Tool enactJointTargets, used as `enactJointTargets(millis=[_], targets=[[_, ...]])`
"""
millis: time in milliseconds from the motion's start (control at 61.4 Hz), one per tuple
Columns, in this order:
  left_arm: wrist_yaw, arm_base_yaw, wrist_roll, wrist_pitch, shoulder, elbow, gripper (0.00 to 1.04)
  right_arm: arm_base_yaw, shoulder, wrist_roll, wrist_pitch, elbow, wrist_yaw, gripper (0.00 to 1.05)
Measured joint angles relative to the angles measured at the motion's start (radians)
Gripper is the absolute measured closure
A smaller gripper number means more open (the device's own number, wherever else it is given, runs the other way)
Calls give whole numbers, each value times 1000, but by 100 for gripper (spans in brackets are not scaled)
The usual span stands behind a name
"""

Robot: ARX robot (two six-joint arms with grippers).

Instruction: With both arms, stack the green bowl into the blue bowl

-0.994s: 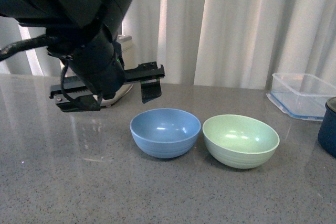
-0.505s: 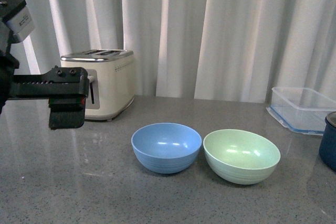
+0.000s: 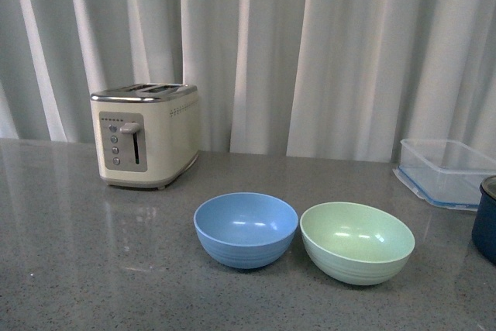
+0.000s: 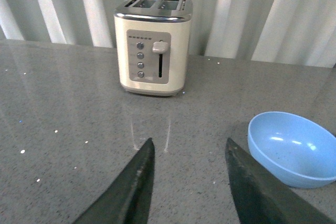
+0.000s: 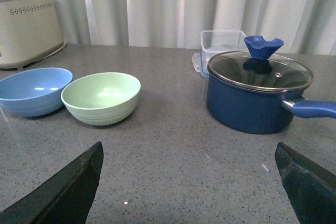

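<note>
Front view: the blue bowl [image 3: 246, 230] and the green bowl [image 3: 356, 242] sit side by side on the table [image 3: 77, 269], not stacked yet. No arms show.

Left wrist view: the left gripper [image 4: 189, 148] is open and empty, near the blue bowl.

Right wrist view: the right gripper [image 5: 189, 153] is wide open and empty, probably ready to grab the green bowl.

navy pot [image 3: 487, 221] — half out of frame | blue bowl [image 4: 292, 148] — edge-clipped, left wrist

The left tool [image 4: 188, 182] stands open, its two dark flat fingers [image 4: 134, 184] parted by a moderate gap with nothing between them. The right tool [image 5: 189, 182] is spread much wider and is likewise empty.
</note>
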Motion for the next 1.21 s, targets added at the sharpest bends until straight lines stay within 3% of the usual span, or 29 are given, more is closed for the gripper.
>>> enactJointTargets(millis=[130, 407, 473, 554, 1206], targets=[[37, 27, 4, 2, -68, -79, 102, 0, 0, 0, 0, 0, 0, 10], [85, 83, 10, -32, -232, -201, 101, 0, 0, 0, 0, 0, 0, 10], [157, 134, 10, -55, -277, -224, 101, 0, 0, 0, 0, 0, 0, 10], [159, 164, 10, -82, -327, -246, 101, 0, 0, 0, 0, 0, 0, 10], [165, 167, 11, -314, -666, -323, 101, 0, 0, 0, 0, 0, 0, 10]])
